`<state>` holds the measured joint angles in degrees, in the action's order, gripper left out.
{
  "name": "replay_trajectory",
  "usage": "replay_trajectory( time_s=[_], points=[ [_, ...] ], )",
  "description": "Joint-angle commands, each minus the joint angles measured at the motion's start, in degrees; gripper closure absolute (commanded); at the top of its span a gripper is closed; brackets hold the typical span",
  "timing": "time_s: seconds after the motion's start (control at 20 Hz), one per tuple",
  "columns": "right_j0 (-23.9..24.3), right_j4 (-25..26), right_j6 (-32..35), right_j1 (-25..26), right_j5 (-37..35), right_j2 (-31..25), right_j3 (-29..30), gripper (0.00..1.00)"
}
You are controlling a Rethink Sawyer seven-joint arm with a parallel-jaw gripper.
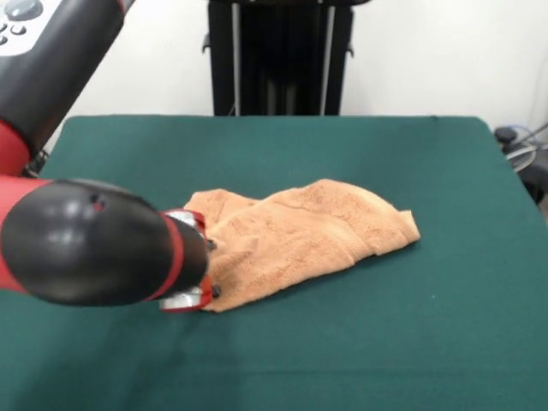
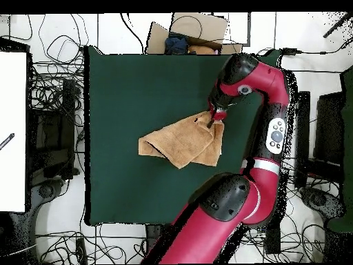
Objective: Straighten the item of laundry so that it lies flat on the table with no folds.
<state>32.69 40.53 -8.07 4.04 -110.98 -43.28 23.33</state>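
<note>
Reaching: gripper (image 1: 208,268) at the towel (image 1: 304,235) edge, the bulk trailing away across the table (image 1: 445,325).
Jaws: open.

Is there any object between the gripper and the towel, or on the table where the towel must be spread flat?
Nothing visible. The gripper is already at the edge of the crumpled towel, and the table shows only green cloth around it. In the front view, the arm hides part of the table.
</note>
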Motion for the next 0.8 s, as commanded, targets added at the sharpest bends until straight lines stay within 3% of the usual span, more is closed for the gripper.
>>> replay_trajectory(
  time_s=[0.05, 0.15, 0.25, 0.4, 0.55, 0.8],
  points=[
    [-1.9, -6.3, 24.2, -7.7, 13.9, 6.2, 17.1, 0.00],
    [2.3, -12.6, 29.0, -9.1, 18.3, 5.6, 25.2, 0.00],
    [5.9, -15.6, 27.9, -11.1, 14.5, 6.2, 30.8, 0.00],
    [4.8, -15.4, 25.2, -15.2, 6.0, 9.5, 32.7, 0.00],
    [2.6, -13.0, 20.5, -17.7, -9.6, 12.3, 32.6, 0.00],
    [2.0, -16.9, 25.9, -23.8, -3.6, 13.7, 43.3, 0.00]
  ],
)
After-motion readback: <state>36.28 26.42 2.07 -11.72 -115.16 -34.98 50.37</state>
